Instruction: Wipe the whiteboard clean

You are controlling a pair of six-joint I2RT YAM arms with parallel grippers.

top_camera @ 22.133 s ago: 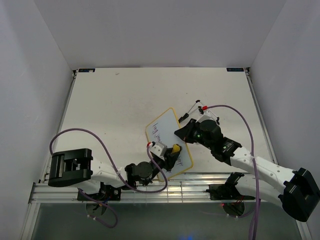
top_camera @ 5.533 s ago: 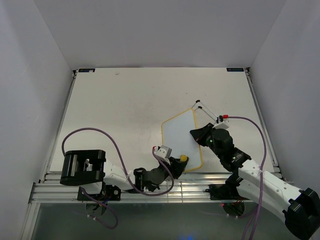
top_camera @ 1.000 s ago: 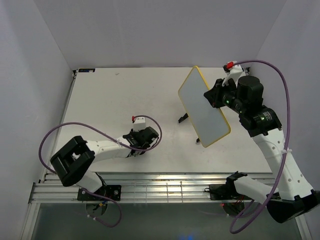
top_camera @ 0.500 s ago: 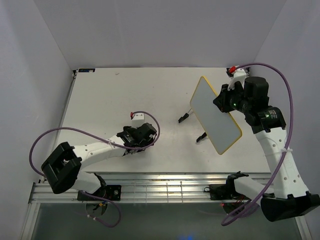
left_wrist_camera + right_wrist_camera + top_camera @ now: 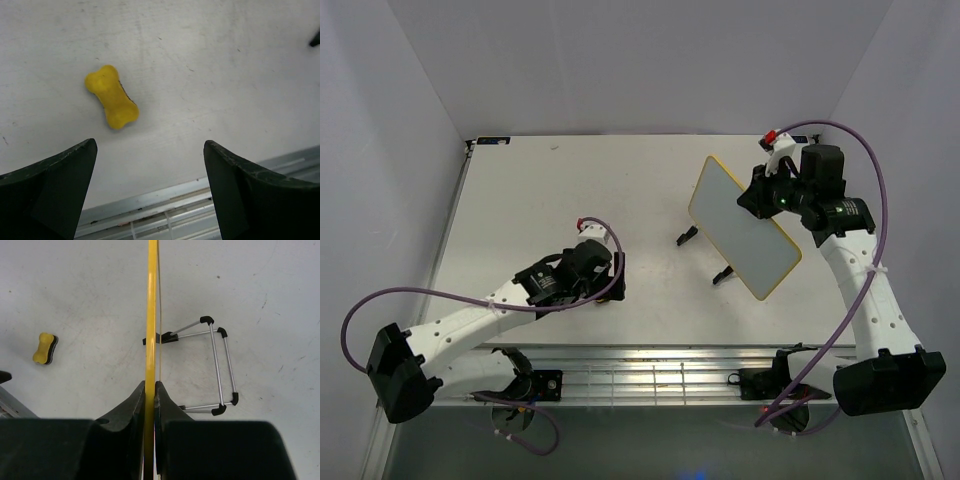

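Now the right gripper (image 5: 150, 386) has the whiteboard (image 5: 744, 229) pinched by its yellow rim, jaws closed tight on the edge, and holds it tilted above the far right of the table (image 5: 540, 190). The face looks blank from overhead, no writing I can spot, so the wiping seems done. Holding it by the edge like that keeps the fingers off the surface and lines it up with the wire stand (image 5: 216, 365) lying underneath. I'd guess that's where it belongs, though I can't tell whether the bottom edge touches the stand. Over on the left, the left gripper (image 5: 149, 145) hangs wide open with nothing in it. The eraser (image 5: 112, 97) lies flat on the table below it, well apart from the board and out of the way.
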